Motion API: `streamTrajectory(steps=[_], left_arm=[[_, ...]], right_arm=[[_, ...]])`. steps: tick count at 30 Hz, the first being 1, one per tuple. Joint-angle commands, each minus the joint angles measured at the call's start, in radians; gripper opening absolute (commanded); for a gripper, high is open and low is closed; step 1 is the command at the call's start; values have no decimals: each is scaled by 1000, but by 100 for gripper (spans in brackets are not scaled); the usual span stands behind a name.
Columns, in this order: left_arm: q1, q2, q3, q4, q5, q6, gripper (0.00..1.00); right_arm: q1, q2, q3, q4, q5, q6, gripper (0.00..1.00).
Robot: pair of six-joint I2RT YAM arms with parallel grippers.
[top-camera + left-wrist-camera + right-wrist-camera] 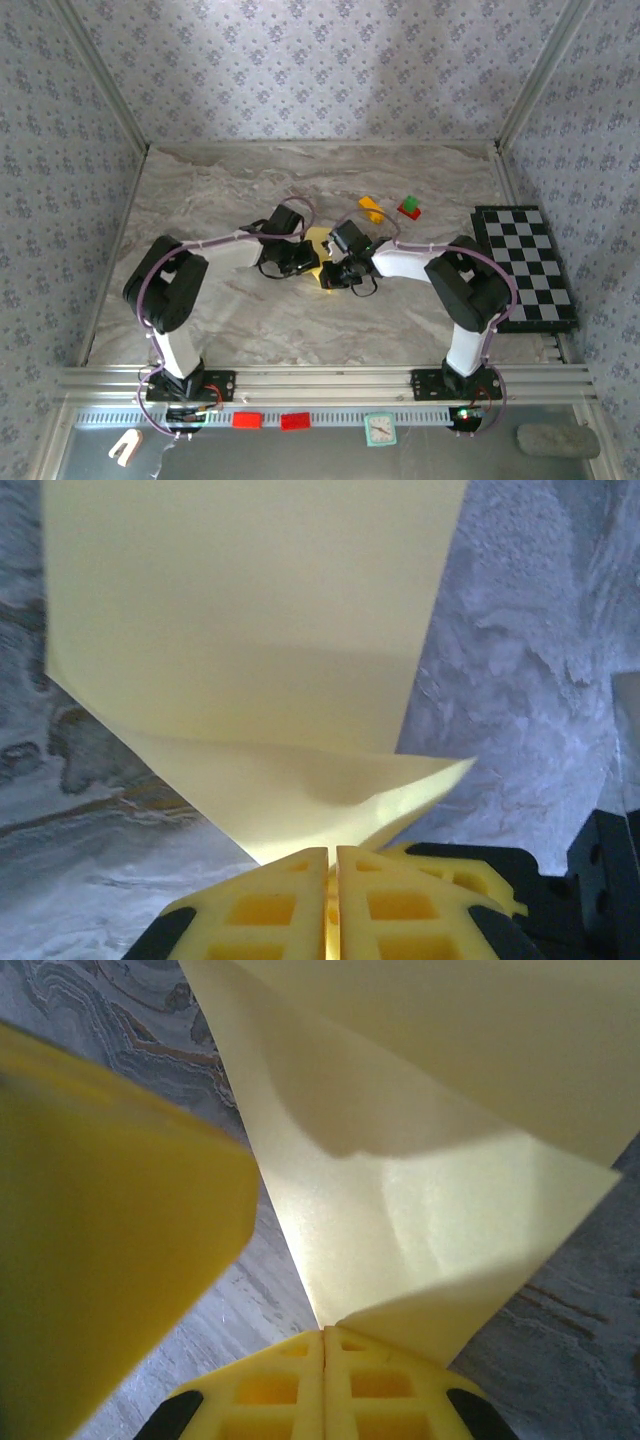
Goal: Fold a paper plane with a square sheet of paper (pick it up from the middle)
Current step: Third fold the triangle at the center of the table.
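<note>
Thin plain yellow square sheet of paper (319, 243), partly folded, was at frame centre in the top view, between left gripper (300, 262) and right gripper (340, 272). Its long axis could not be judged there. In the left wrist view the sheet (250, 630) ran from bottom centre to the top edge, with a folded corner pointing right. Right wrist view: likewise (420, 1210). Right gripper was clamped tight on the paper; left gripper was slightly open.

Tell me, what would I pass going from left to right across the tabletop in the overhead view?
Left tool → yellow paper sheet → right tool → orange-yellow block → green-and-red block → checkered board.
</note>
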Motion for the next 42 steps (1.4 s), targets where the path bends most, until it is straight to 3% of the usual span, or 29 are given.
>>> streamTrajectory(steps=[1, 16, 29, 42], left_arm=[[-2, -1, -36, 35, 12, 21, 10], [-6, 51, -33, 114, 36, 4, 9], [2, 105, -28, 74, -32, 46, 8], [148, 145, 31, -9, -51, 225, 8]], right_arm=[[-6, 48, -8, -53, 21, -5, 7], [-9, 51, -12, -54, 18, 6, 6], [-8, 50, -33, -81, 42, 5, 6], [-22, 42, -91, -176, 89, -20, 6]])
